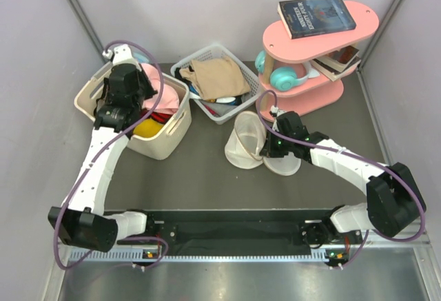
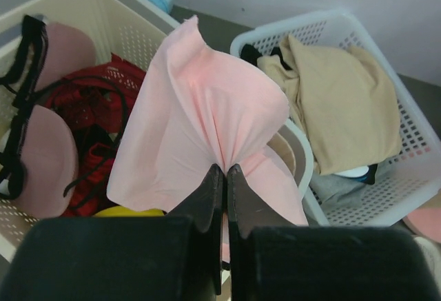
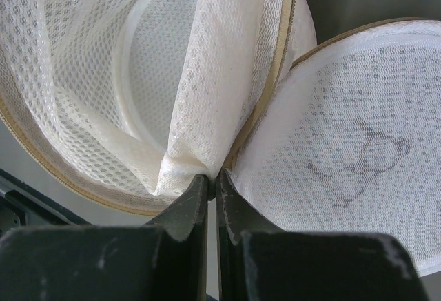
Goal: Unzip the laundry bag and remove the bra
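The laundry bag [image 1: 247, 138] lies unzipped mid-table, its cream mesh shell gaping toward the left and its round lid [image 1: 284, 164] flat beside it. My right gripper [image 1: 266, 148] is shut on the bag's mesh wall at the zip rim [image 3: 207, 94]; its fingertips [image 3: 212, 175] pinch the fabric. The lid with the bra-shaped logo [image 3: 358, 163] lies to the right. The bag's inside shows empty. My left gripper [image 1: 146, 96] is shut on the light pink bra [image 2: 207, 115] and holds it above the big cream basket. The bra also shows in the top view [image 1: 164, 93].
The cream plastic basket [image 1: 167, 147] at left holds red garments [image 2: 96, 101] and other bras. The white grid basket [image 1: 209, 52] with tan cloth [image 1: 219, 77] stands behind the bag. A pink shelf [image 1: 306, 96] with teal headphones [image 1: 281, 77] and a book [image 1: 315, 15] stands back right.
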Robot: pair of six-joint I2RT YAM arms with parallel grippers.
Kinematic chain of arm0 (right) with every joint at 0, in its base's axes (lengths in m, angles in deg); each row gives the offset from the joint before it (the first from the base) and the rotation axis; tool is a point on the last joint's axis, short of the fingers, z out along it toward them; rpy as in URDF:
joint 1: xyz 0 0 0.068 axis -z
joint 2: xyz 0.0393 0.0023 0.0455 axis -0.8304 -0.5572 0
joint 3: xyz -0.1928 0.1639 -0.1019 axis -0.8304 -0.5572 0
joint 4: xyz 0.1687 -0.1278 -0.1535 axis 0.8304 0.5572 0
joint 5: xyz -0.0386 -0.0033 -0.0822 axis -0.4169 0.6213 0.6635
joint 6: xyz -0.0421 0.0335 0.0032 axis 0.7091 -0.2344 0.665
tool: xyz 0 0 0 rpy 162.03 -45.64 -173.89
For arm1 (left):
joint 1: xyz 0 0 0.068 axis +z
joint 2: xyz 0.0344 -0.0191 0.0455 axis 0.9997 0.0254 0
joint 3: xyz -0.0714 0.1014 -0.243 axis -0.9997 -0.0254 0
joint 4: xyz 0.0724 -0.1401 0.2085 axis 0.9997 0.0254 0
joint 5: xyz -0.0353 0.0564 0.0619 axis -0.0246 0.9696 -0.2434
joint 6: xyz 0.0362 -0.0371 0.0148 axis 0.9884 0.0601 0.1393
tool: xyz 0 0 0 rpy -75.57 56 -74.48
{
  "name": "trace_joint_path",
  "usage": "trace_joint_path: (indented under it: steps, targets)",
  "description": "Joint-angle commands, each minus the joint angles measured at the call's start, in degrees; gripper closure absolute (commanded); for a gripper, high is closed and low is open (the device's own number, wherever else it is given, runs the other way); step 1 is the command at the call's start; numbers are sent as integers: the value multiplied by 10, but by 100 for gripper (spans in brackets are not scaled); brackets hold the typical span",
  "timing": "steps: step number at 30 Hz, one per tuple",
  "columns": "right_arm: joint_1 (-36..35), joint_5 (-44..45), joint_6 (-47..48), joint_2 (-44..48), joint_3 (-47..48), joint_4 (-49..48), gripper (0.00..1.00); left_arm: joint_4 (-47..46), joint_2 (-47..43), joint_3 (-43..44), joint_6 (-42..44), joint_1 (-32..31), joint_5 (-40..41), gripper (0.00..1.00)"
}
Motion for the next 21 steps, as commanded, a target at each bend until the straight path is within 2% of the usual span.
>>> trace_joint_path:
  steps: [1, 10, 15, 21]
  targets:
    - [5, -4, 2, 1, 13, -11, 100, -70, 14, -28, 7, 15, -50, 100]
    - [5, 0, 4, -6, 20, -6, 100, -101, 75, -57, 6, 19, -88, 100]
    - [5, 4, 9, -12, 31, 3, 100, -105, 100, -78, -7, 20, -59, 100]
    - [5, 10, 11, -11, 38, 7, 100, -99, 140, -61, -17, 22, -64, 100]
